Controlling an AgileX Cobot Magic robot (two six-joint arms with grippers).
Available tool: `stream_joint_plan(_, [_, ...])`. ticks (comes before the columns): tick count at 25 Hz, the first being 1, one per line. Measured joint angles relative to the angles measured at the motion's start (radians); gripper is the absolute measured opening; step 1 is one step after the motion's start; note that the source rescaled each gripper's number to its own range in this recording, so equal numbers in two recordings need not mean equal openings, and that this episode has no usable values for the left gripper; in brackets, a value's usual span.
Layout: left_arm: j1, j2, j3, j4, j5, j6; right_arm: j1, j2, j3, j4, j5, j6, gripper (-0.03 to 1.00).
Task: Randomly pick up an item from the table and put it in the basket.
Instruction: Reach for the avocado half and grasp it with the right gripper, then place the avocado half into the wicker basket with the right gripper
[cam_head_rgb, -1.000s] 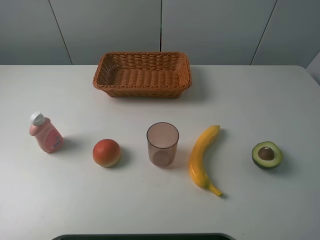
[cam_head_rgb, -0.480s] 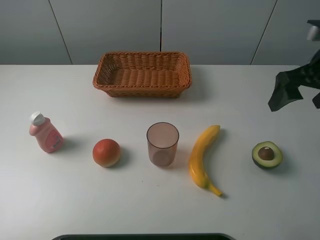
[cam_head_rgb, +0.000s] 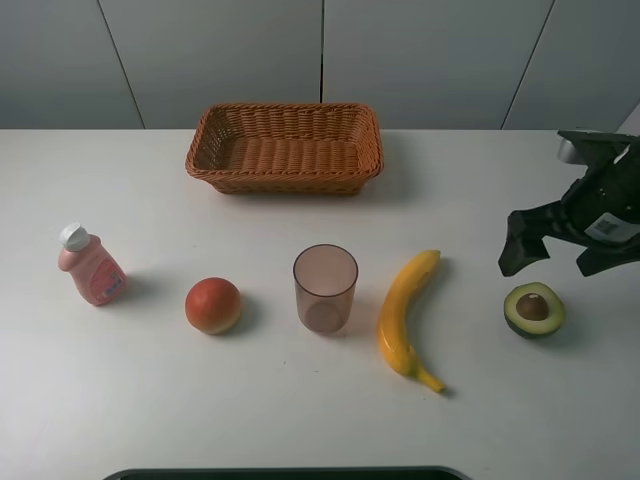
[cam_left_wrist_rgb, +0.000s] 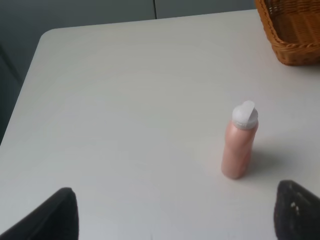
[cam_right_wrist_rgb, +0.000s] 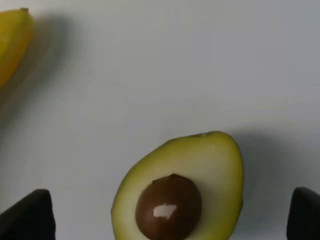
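Right hand (cam_head_rgb: 553, 262) is hovering, fingers spread wide. Avocado half (cam_head_rgb: 534, 309) is lying pit-up on the table (cam_head_rgb: 500, 420), below and between the fingers, untouched. Risk: closing off-centre or too high, the fingers are likely sliding off its rounded skin.

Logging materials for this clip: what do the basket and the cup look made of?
Basket: woven brown wicker-like strands, matte; the weave shows. Cup: probably plastic, translucent pinkish-brown, smooth; its base shows through the wall.
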Motion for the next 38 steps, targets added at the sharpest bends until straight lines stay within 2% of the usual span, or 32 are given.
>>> stream_joint_plan(5, [0.0,0.0,0.0,0.0,0.0,0.0,0.0,0.031,0.038,0.006,-0.047,0.022,1.0])
stream_joint_plan(16, [0.0,0.0,0.0,0.0,0.0,0.0,0.0,0.192,0.045,0.049,-0.082,0.039,1.0])
stream_joint_plan(23, [0.0,0.0,0.0,0.0,0.0,0.0,0.0,0.213,0.045,0.049,-0.099,0.051,0.99])
stream_joint_plan(24, [0.0,0.0,0.0,0.0,0.0,0.0,0.0,0.215,0.045,0.049,-0.099,0.055,0.87])
stream_joint_plan(25, [0.0,0.0,0.0,0.0,0.0,0.0,0.0,0.215,0.045,0.049,-0.099,0.059,0.68])
stream_joint_plan(27, [0.0,0.0,0.0,0.0,0.0,0.0,0.0,0.215,0.045,0.049,-0.099,0.063,0.0])
stream_joint_plan(33, [0.0,0.0,0.0,0.0,0.0,0.0,0.0,0.215,0.035,0.049,-0.087,0.071,0.01])
stream_joint_plan(38, [0.0,0.0,0.0,0.0,0.0,0.0,0.002,0.18,-0.062,0.049,-0.034,0.071,0.01])
